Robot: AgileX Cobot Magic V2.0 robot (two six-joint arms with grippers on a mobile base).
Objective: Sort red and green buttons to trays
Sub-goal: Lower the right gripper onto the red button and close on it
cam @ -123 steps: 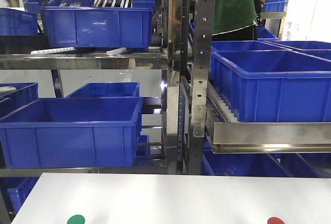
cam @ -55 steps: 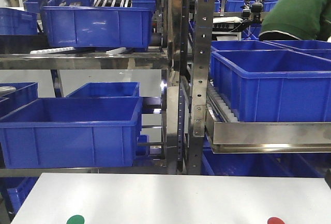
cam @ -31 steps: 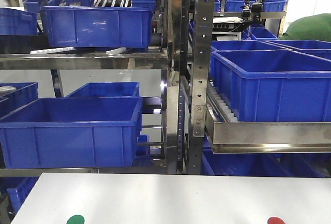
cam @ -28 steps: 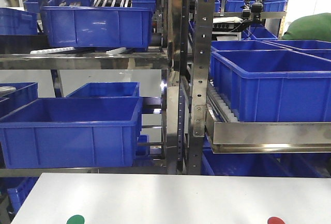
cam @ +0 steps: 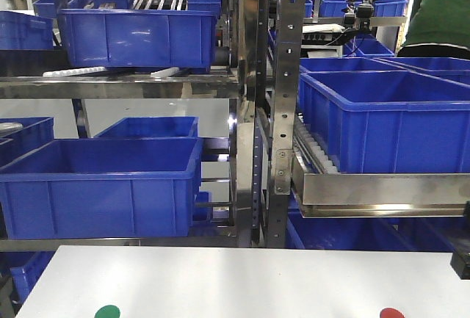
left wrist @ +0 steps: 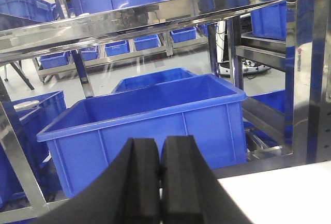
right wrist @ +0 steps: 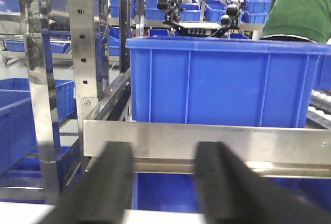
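1. Exterior front view: since half a second ago a dark block (cam: 461, 263) has come in at 4 o'clock, and the person in green (cam: 443, 9) at 1 o'clock now stands taller; the green button (cam: 107, 311) at 7 o'clock and the red button (cam: 391, 313) at 5 o'clock lie unmoved on the white table (cam: 242, 281), well apart; each shows only a rounded sliver cut by the lower edge.
2. Left wrist view: the left gripper (left wrist: 161, 172) has its black fingers pressed together, gripping nothing; a blue crate (left wrist: 150, 125) sits at 12 o'clock.
3. Right wrist view: the right gripper (right wrist: 164, 182) is blurred, fingers (right wrist: 108, 182) spread wide and empty; a steel rail (right wrist: 207, 141) crosses behind; its faint print is unreadable.
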